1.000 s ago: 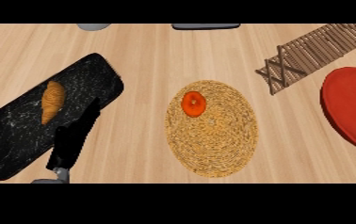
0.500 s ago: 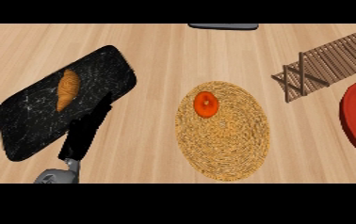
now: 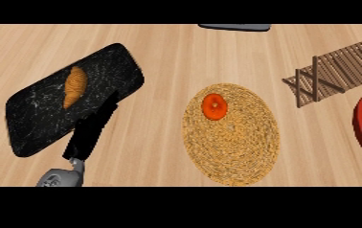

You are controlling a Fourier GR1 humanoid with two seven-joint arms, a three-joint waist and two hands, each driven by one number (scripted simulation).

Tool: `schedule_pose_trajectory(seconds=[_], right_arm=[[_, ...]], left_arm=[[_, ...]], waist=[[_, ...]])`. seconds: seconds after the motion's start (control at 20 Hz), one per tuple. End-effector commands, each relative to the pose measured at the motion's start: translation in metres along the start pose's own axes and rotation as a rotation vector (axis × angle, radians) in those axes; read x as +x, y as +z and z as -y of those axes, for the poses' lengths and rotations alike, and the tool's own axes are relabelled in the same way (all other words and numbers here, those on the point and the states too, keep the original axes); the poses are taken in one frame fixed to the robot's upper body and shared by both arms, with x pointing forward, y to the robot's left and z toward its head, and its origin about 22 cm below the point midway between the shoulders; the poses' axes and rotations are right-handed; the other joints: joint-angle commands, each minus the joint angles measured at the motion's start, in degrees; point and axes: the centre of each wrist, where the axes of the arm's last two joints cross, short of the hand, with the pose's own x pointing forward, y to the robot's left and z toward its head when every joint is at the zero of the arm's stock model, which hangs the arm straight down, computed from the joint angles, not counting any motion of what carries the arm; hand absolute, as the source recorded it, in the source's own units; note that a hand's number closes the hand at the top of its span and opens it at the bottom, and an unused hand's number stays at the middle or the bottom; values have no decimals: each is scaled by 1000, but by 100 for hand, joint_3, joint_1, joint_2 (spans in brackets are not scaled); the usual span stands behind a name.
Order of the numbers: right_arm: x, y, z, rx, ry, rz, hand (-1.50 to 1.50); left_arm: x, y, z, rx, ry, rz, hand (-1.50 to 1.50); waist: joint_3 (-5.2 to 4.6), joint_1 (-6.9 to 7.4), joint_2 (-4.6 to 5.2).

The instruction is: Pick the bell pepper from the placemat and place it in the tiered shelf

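Observation:
An orange-red bell pepper (image 3: 214, 105) sits on the upper left part of a round woven placemat (image 3: 233, 141) in the middle of the wooden counter. The tiered shelf (image 3: 326, 74), made of dark wooden slats, lies at the right edge, apart from the mat. My left hand (image 3: 90, 132) comes in at the lower left on its grey wrist (image 3: 61, 177). Its black fingers are straight and lie over the near edge of a black board, well left of the pepper. It holds nothing. My right hand does not show.
A black speckled board (image 3: 42, 112) lies slantwise at the left with a golden croissant (image 3: 74, 85) on it. A red object (image 3: 357, 121) is cut off at the right edge below the shelf. A dark grey object (image 3: 237, 27) peeks in at the top.
Everything in the picture has slid to the right, and the red object has gone mostly out of view. My left hand shows a little further up along the board's edge.

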Motion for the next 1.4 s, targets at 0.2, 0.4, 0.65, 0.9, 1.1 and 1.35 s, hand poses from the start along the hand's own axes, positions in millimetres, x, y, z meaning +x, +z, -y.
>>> schedule_pose_trajectory(seconds=[0.2,0.4,0.65,0.9,1.1,1.35], right_arm=[[24,-34,-40,104,23,29,150],[31,-44,-80,182,35,20,150],[25,-42,-113,330,-471,-62,-150],[27,-44,-120,353,-761,-99,-150],[27,-46,-99,256,-921,-57,-150],[23,-43,-75,-31,-981,-123,-150]], left_arm=[[-2,2,1,-25,-4,6,0],[-8,4,15,6,8,9,0],[-6,-3,-3,13,-5,-4,0],[-13,5,4,-5,-7,-5,0],[-3,-6,0,15,-7,-8,0],[-6,-4,-6,20,-2,0,0]], waist=[[5,81,54],[3,48,39],[9,-5,34],[17,18,46],[17,-119,51],[15,-57,83]])
